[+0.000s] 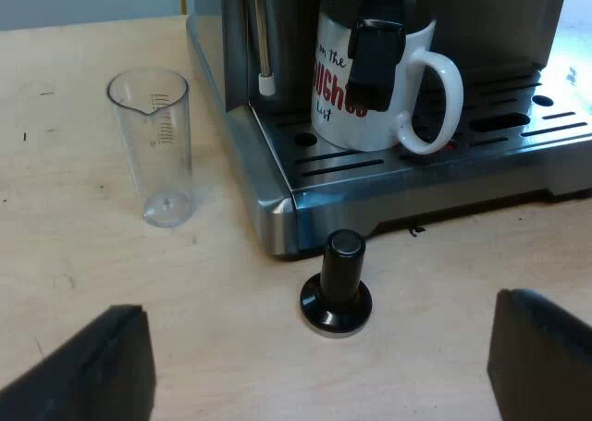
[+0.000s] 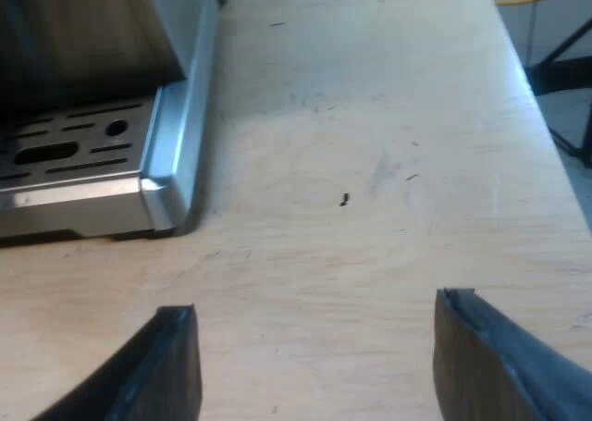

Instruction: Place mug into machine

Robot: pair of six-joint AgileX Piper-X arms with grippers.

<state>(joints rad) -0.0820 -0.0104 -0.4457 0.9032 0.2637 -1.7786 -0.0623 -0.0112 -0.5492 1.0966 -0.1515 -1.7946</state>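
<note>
Where the table lies closest, my left gripper (image 1: 314, 370) hangs low over the wooden table (image 1: 83, 254). Its two black fingers (image 1: 88, 370) are spread wide, with nothing held between them. Just past the fingers stands the tamper with a black knob (image 1: 336, 287). It is upright on its round foot, near the corner of the espresso machine (image 1: 268, 199) but not touching it. A bit farther off, the clear measuring glass (image 1: 153, 148) stands upright on the table. It is beside the machine's side wall with a small gap between them, and thin lines are marked on its side.

Farther in, the white mug (image 1: 370, 97) sits upright on the machine's metal drip tray (image 1: 481, 148). It has red and black words on it, and the mug's handle (image 1: 444, 97) sticks out to one side. A dark piece (image 1: 375, 55) hangs down in front of the mug. It may be the holder's handle, but I cannot tell for sure. A thin steam pipe (image 1: 264, 32) with a white tip comes down next to the mug.

In the right wrist view, my right gripper (image 2: 319, 356) is low over the table too, its fingers wide apart and holding nothing. Beyond it is light wood with a few small dark specks. After that comes the shiny corner of the machine, with the slots of its drip tray.
</note>
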